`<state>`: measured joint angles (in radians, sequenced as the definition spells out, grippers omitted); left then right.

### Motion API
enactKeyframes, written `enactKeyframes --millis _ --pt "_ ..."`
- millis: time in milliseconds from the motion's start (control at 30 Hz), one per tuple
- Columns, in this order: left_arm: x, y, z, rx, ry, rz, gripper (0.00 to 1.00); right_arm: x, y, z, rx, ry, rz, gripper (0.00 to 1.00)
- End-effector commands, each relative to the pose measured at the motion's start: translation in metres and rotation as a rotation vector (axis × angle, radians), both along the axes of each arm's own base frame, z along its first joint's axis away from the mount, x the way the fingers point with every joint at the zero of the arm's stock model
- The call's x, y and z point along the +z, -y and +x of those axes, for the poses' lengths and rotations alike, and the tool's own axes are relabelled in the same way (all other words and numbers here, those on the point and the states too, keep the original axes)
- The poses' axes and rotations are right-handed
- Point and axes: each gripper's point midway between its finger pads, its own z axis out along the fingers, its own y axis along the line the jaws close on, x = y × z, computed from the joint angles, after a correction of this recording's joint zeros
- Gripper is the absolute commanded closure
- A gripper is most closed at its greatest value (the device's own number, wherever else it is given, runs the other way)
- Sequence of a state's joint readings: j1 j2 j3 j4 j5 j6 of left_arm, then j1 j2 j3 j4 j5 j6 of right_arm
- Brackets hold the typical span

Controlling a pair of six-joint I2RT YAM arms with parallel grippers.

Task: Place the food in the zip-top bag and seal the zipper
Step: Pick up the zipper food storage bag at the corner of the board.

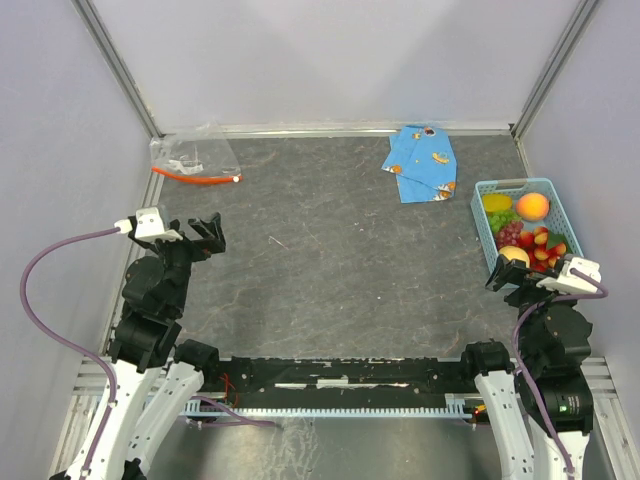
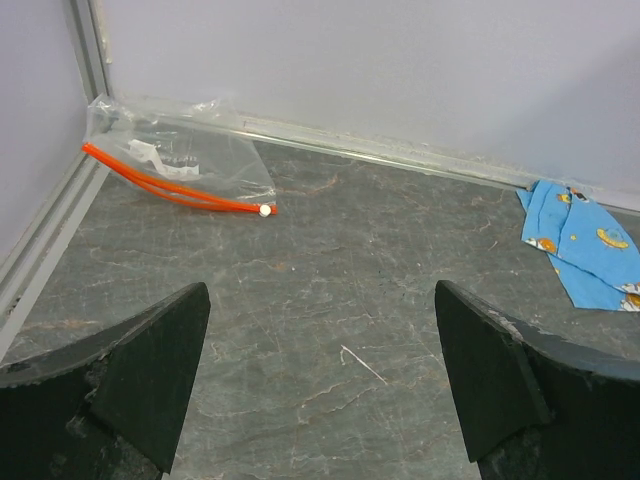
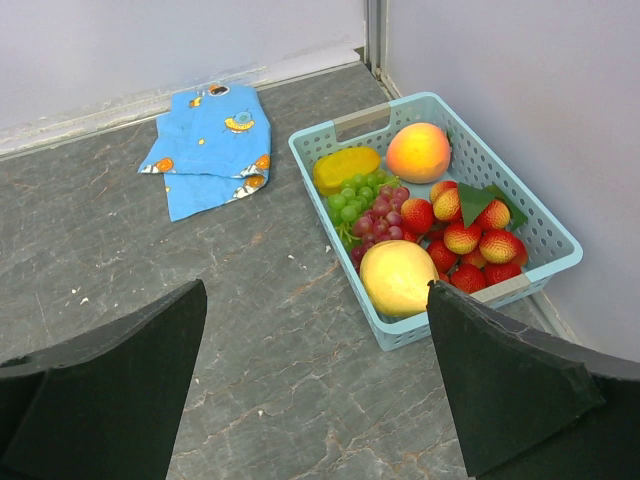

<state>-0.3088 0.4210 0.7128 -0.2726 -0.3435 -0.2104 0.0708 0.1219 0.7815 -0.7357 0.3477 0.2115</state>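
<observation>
The clear zip-top bag [image 1: 192,153] lies flat at the far left corner, its orange-red zipper [image 1: 196,180] along the near edge with a white end piece; it also shows in the left wrist view [image 2: 185,165]. The food sits in a light-blue basket [image 1: 483,222] at the right: peach [image 3: 417,151], lemon [image 3: 345,168], pale apple [image 3: 397,277], grapes [image 3: 366,206], strawberries [image 3: 470,240]. My left gripper [image 1: 205,236] is open and empty, well short of the bag. My right gripper [image 1: 515,277] is open and empty at the basket's near end.
A folded blue patterned cloth [image 1: 423,163] lies at the back, right of centre, also in the right wrist view [image 3: 206,150]. Walls and metal rails enclose the dark stone-patterned tabletop on three sides.
</observation>
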Motion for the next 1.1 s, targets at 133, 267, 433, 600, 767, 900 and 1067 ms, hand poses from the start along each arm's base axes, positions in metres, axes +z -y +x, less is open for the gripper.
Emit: enactKeyframes --millis 133,267,433,600,767,900,1067 --pt "0.023 -0.009 -0.001 0.051 0.083 -0.072 0.0 0.016 0.001 -0.005 -0.002 0.063 0.007 0.01" --pt "0.023 -0.008 0.002 0.058 0.081 -0.104 0.0 0.017 0.001 -0.007 -0.005 0.075 0.01 0.01" --pt "0.014 -0.01 0.016 0.113 0.036 -0.172 0.0 0.019 0.004 -0.014 -0.02 0.103 0.022 0.01" --pt "-0.004 -0.013 0.036 0.202 -0.033 -0.255 0.01 0.022 0.006 -0.022 -0.026 0.144 0.033 0.01" --pt "-0.021 -0.019 0.059 0.305 -0.045 -0.334 0.01 0.02 0.0 -0.023 0.03 0.143 0.046 0.01" --pt "-0.029 -0.031 0.077 0.387 -0.027 -0.409 0.01 0.019 -0.006 -0.021 0.078 0.135 0.05 0.01" --pt "-0.047 -0.058 0.104 0.452 0.01 -0.561 0.0 0.018 -0.011 -0.02 0.121 0.129 0.052 0.01"
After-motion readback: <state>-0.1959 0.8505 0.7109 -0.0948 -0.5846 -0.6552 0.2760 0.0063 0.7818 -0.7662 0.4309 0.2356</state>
